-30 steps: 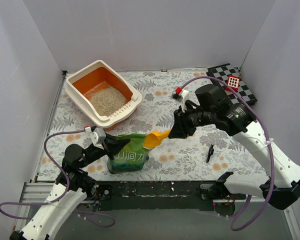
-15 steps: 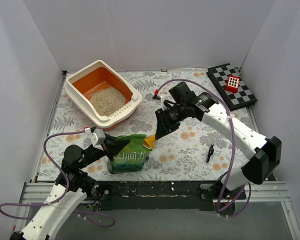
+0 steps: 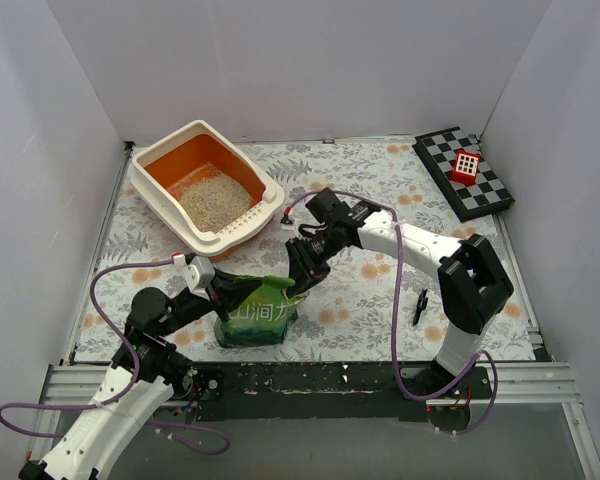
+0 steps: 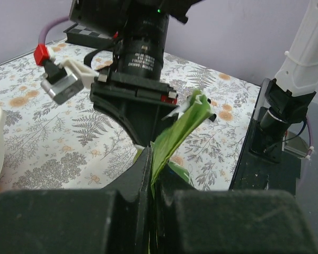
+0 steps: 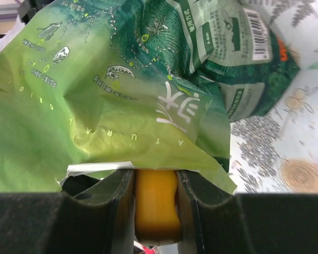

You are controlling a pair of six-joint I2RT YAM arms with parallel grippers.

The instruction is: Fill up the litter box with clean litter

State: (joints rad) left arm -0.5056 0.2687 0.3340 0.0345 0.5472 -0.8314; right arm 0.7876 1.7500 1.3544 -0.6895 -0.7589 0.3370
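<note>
The litter box [image 3: 146,188], cream rim and orange basin, stands at the back left with a patch of clean litter [image 3: 215,200] in it. The glossy green bag [image 3: 260,318] stands near the front, also filling the right wrist view [image 5: 95,95]. My left gripper [image 3: 223,290] is shut on the bag's top edge [image 4: 180,129]. My right gripper [image 3: 298,279] is shut on the yellow-orange scoop's handle [image 5: 155,203]; the scoop's bowl is hidden inside the bag's mouth.
A checkered board [image 3: 470,175] with a red block [image 3: 466,165] lies at the back right. A small black tool [image 3: 419,306] lies on the floral mat at the right front. White walls enclose three sides.
My right arm has swung left and down, carrying the scoop from beside the bag into its mouth. The left gripper and the bag have stayed put.
</note>
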